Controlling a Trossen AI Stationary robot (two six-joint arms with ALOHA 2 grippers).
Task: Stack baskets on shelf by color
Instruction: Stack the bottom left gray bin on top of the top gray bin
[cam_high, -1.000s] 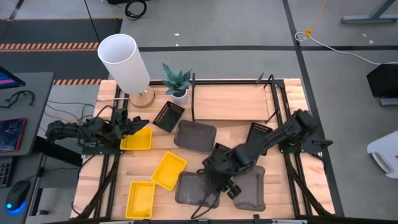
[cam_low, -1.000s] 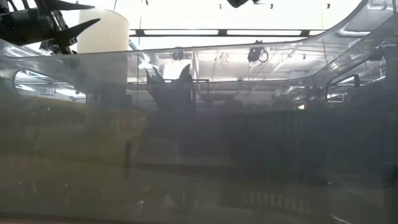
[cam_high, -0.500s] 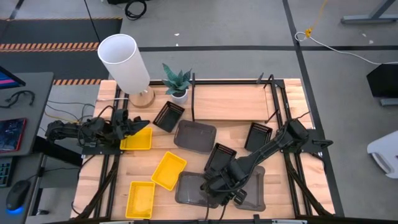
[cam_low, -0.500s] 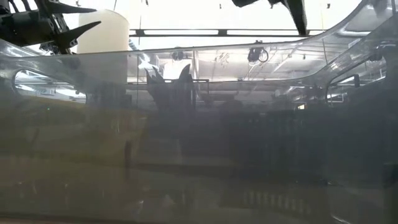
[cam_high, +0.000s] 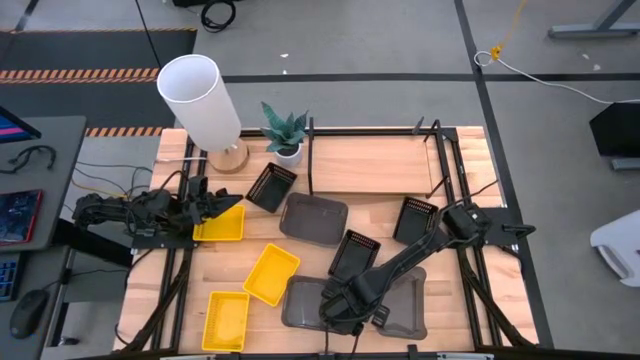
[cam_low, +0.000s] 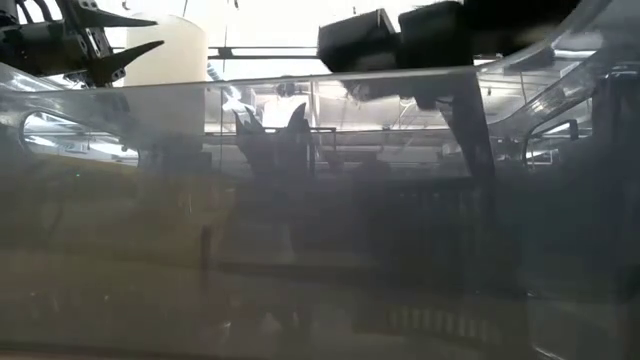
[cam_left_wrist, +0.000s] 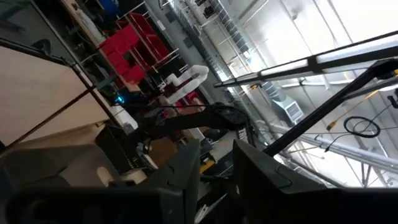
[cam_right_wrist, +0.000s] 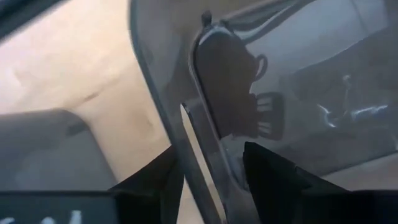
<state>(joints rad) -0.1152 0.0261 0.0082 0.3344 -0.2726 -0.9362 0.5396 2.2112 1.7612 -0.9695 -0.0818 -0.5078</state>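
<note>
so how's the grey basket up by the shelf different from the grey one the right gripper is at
The grey basket by the shelf lies alone mid-table, angled, fully in view. The front grey basket sits at the table's near edge beside a third grey basket, partly hidden by the right gripper, whose fingers straddle its rim in the right wrist view. Nothing touches the first one. Both are dark grey, shallow, with rounded corners, and neither is on the shelf.

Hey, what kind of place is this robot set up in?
Most likely a robotics lab or workshop: a wooden table inside a metal frame, striped hazard tape on the concrete floor, and a desk with a mouse beside it.
</note>
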